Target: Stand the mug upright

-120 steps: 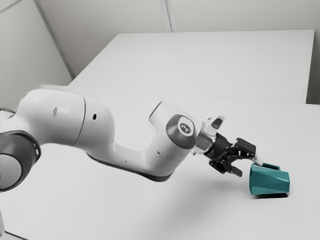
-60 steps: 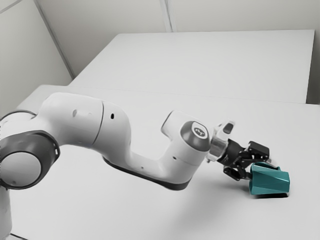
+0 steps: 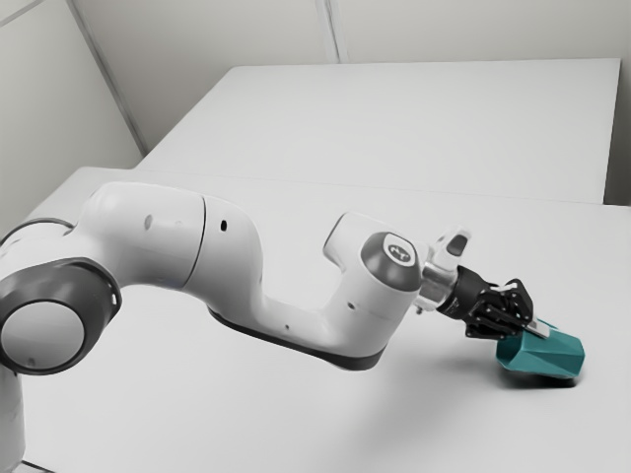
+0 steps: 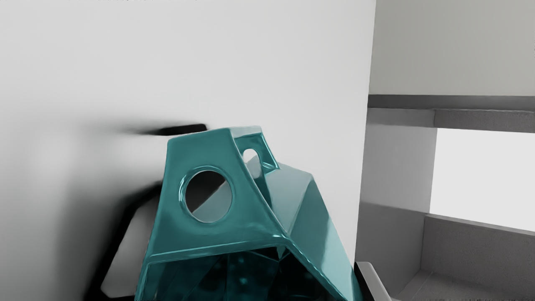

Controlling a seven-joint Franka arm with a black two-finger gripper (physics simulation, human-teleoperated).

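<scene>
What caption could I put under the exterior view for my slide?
Franka arm with its black gripper at a tipped teal mug, not yet upright.

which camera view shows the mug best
The exterior view: it takes in the mug from end to end, tipped over. The wrist view shows it nearer, with a round hole and part of its dark inside, but the picture's edge cuts it off.
</scene>
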